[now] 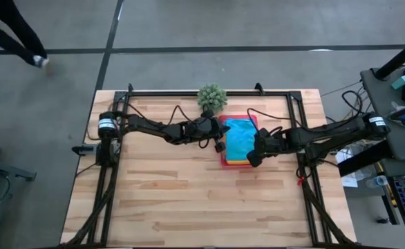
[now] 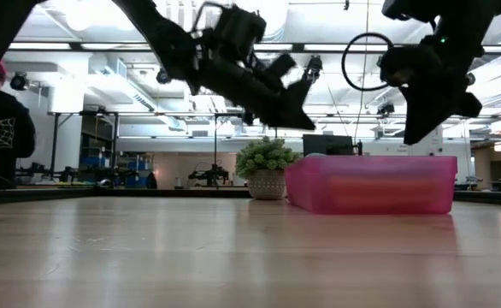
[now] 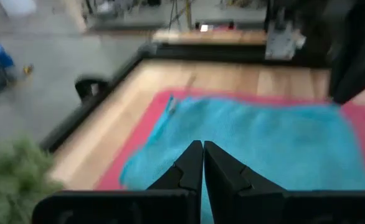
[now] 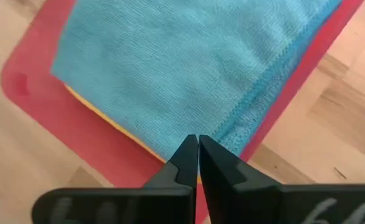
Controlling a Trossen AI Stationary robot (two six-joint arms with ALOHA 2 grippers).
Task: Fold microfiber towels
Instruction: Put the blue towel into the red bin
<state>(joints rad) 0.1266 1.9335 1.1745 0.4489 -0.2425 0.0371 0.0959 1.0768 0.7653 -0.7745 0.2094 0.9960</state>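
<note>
Left gripper [image 1: 221, 138], fingers together, holds nothing, hovering at the left edge of the flat pink rectangular tray [image 1: 225, 160]. Folded turquoise microfibre towel [image 1: 240, 138] tops the stack on the tray, by the desk's far edge. Right gripper [image 1: 253, 157], fingers together, empty, over the tray's near right corner.

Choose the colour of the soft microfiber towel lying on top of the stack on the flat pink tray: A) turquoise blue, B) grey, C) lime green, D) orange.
A: the turquoise blue microfiber towel covers the top of the stack on the flat pink tray, with only a yellow cloth edge showing beneath it.
</note>
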